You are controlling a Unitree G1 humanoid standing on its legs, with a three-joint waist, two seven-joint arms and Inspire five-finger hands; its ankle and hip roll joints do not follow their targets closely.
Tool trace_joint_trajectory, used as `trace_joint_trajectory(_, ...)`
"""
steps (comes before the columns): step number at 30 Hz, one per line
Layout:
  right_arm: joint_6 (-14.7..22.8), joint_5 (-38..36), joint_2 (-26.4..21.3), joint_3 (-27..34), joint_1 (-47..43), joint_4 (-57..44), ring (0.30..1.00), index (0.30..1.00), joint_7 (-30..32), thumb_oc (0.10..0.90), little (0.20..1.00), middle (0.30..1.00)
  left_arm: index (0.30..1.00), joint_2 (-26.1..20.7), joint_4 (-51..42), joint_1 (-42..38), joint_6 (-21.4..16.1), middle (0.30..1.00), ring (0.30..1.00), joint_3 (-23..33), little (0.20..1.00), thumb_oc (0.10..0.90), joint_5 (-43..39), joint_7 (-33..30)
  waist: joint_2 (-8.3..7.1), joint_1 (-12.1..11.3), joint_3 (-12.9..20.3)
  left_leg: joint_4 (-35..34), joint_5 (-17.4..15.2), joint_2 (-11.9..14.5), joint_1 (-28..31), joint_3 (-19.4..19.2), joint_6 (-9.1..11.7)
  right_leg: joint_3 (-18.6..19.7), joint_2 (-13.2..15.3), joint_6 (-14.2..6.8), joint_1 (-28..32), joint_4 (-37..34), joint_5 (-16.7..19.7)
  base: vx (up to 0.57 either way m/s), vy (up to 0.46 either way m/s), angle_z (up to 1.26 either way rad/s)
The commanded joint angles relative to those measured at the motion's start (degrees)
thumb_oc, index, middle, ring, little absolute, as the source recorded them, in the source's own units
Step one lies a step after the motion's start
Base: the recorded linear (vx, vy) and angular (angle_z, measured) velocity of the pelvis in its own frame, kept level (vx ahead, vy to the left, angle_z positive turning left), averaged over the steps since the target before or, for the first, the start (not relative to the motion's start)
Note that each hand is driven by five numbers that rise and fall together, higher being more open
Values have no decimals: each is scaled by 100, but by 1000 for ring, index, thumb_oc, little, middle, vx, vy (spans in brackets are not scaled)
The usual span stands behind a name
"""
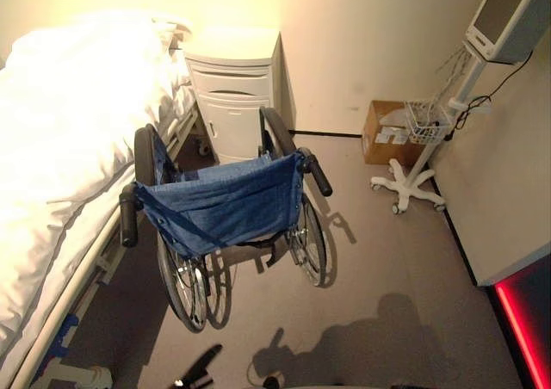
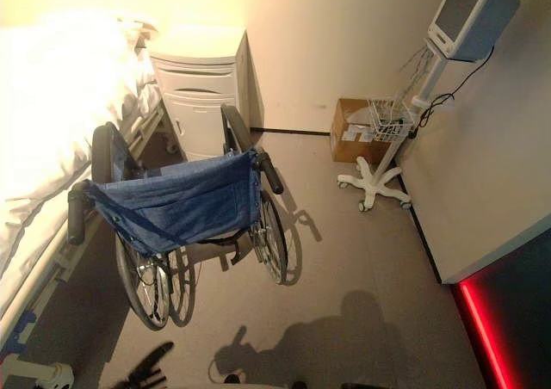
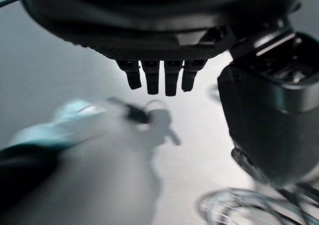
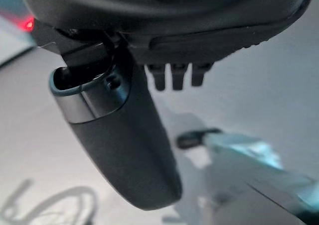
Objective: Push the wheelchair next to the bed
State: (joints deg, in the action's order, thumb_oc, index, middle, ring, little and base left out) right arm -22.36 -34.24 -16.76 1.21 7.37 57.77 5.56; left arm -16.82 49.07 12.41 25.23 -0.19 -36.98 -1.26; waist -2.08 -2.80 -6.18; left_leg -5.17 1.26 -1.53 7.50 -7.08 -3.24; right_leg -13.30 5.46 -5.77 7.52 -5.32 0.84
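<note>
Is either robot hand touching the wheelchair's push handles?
Apart. In the left eye view the left robot hand sits low, with bare floor between it and the wheelchair. The right robot hand has floor beyond its relaxed fingers.

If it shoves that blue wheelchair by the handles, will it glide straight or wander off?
The blue-backed wheelchair would probably roll easily on its big spoked wheels over the smooth floor. Its cloth back looks slack, so pushing there would likely give. Pushing one black handle alone might swing it towards the white bed.
</note>
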Motion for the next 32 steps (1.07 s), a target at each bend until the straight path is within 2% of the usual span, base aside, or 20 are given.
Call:
trace_joint_trajectory(1,603,-46,-260,-196,-586,385,900,900,-124,800,900,900,900,7,453,-696,-438,900,900,-68,900,800,-322,169,251,-182,130,104,-311,113,-62,185,457,-253,-87,-144,-93,485,-272,-18,-3,7)
trace_joint_trajectory(3,743,219,-21,-369,-644,969,900,900,-195,800,900,900,900,275,1235,-924,-702,900,900,-321,900,800,-213,-4,247,-137,187,97,-324,121,-75,161,448,-243,-88,-145,-113,488,-278,-9,-2,2)
trace_joint_trajectory(8,704,600,287,-731,-588,1396,900,900,-404,800,900,900,900,462,2123,-1169,-1041,900,900,-428,900,800,294,-562,243,-36,286,55,-335,126,-90,139,438,-217,-98,-146,-142,469,-298,0,0,0)
trace_joint_trajectory(10,716,669,327,-787,-571,1424,900,900,-500,800,900,900,900,491,2218,-1170,-1011,900,900,-450,900,800,444,-570,245,-24,292,45,-331,124,-93,147,436,-215,-98,-145,-147,465,-296,0,0,0)
trace_joint_trajectory(12,712,719,432,-905,-514,1477,900,900,-771,800,900,900,900,548,2342,-1128,-1225,900,900,-497,900,800,736,-556,254,-1,305,28,-322,124,-102,156,436,-203,-102,-143,-171,467,-289,0,0,0)
trace_joint_trajectory(16,823,822,460,-925,-487,1486,900,900,-838,800,900,900,900,672,2324,-1018,-1354,900,900,-575,900,800,615,-461,271,-21,304,38,-333,120,-124,169,435,-223,-92,-146,-195,485,-296,0,0,0)
trace_joint_trajectory(18,855,1097,426,-927,-497,1501,900,900,-971,800,900,900,900,672,2329,-957,-1319,900,900,-530,900,800,217,-177,270,-39,280,44,-334,111,-141,182,432,-236,-86,-140,-211,500,-299,0,0,0)
trace_joint_trajectory(21,973,1303,400,-1014,-483,1512,900,900,-1139,800,900,900,900,661,2314,-907,-1423,900,900,-475,900,800,219,23,259,-77,254,47,-356,94,-143,200,419,-268,-72,-136,-210,521,-318,-2,2,1)
trace_joint_trajectory(26,926,1289,437,-1131,-490,1579,900,900,-1192,800,900,900,900,622,2383,-981,-1187,900,900,-540,900,800,193,94,247,-91,276,32,-369,71,-146,230,399,-285,-64,-138,-217,536,-339,6,1,4)
trace_joint_trajectory(32,890,1258,479,-1122,-478,1601,900,900,-1172,800,900,900,900,669,2443,-972,-1126,900,900,-482,900,800,25,77,242,-73,298,18,-379,73,-120,205,395,-269,-69,-141,-213,537,-338,5,0,0)
